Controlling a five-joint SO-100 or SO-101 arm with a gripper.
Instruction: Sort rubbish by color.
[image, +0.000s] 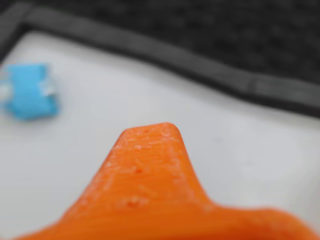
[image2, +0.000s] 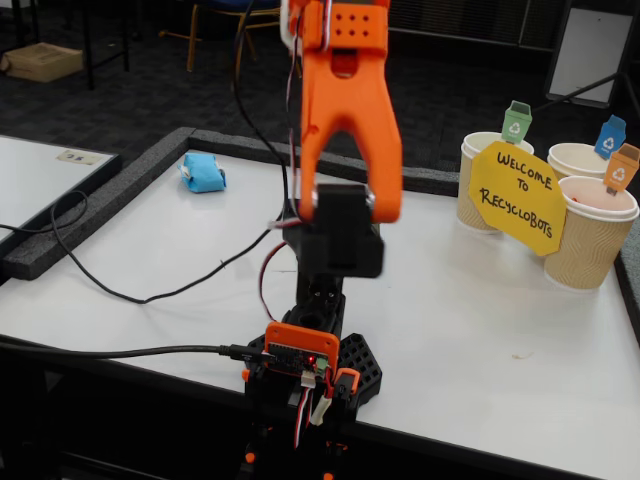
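1. A small light blue crumpled paper wad (image2: 203, 172) lies on the white tabletop near its far left corner in the fixed view, close to the dark foam border, well apart from anything else on the surface.
2. In the wrist view the same blue wad (image: 29, 91) sits blurred at the left edge, resting flat with pale patches at its sides.

An orange gripper finger (image: 150, 165) fills the lower middle of the wrist view, blurred and close, its blunt tip pointing up. Only this one finger shows, so how the jaws stand cannot be told. The blue wad (image: 30, 91) lies at the left on the white bench (image: 235, 150), apart from the finger. A dark border strip (image: 200, 67) edges the bench, with dark carpet (image: 225, 30) beyond.
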